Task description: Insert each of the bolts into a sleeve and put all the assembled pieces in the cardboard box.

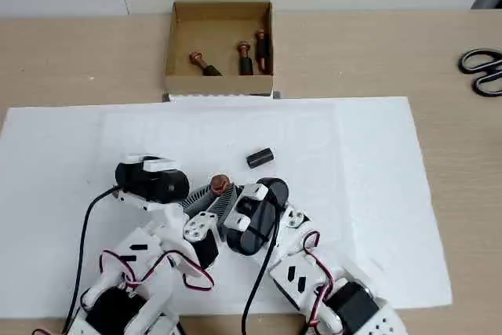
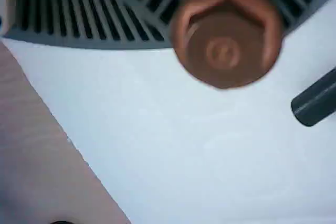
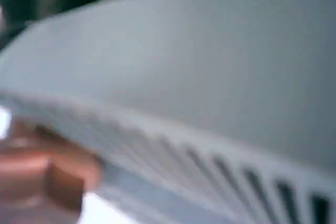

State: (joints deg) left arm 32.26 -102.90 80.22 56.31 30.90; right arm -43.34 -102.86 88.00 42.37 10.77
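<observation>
Near the middle of the surface's (image 1: 78, 52) near edge, the left fingers (image 1: 196, 198) and right fingers (image 1: 228, 204) meet around a copper bolt (image 1: 220, 186) over the white sheet (image 1: 376, 194) — the left pair grips it, but we cannot tell how far either is open. A dark sleeve (image 1: 260, 158) lies on the sheet just beyond, apart from them. Toward the far edge the cardboard box (image 1: 220, 84) holds three assembled pieces (image 1: 245, 59) — scissors (image 1: 482, 71) lie at the right edge.

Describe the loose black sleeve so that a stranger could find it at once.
Look at the white sheet. Near its middle, between the cardboard box and the arms, lies the sleeve. It is a short black tube, alone, with no bolt in it, unlike the boxed pieces.
</observation>
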